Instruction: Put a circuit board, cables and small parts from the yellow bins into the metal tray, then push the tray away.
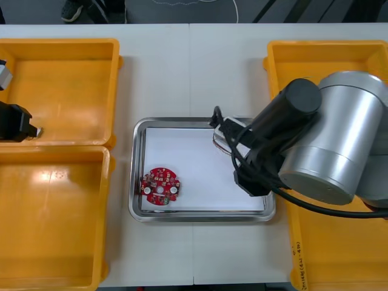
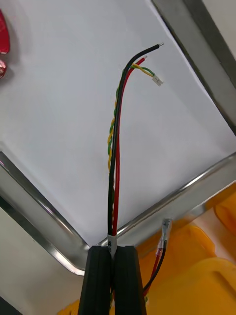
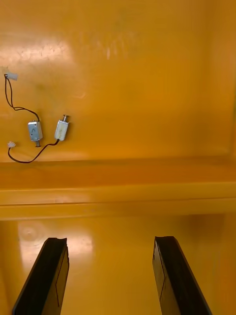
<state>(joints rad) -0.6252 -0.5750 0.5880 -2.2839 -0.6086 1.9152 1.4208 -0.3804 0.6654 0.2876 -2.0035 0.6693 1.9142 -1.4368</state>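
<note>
Over the metal tray (image 1: pixel 137 173) the right gripper (image 2: pixel 112 252) pinches a red, black and yellow cable bundle (image 2: pixel 114 162) — circuit board (image 1: pixel 160 187) in, small metal parts (image 3: pixel 61 130) unpicked near the spread left gripper (image 3: pixel 109 240).

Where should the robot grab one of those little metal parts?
Probably by its boxy body, the left gripper closing its open fingers across the two long sides, coming straight down: the small metal part lies flat on the yellow bin floor, with a gap to the other part. Not the thin black wire; it could slip.
</note>
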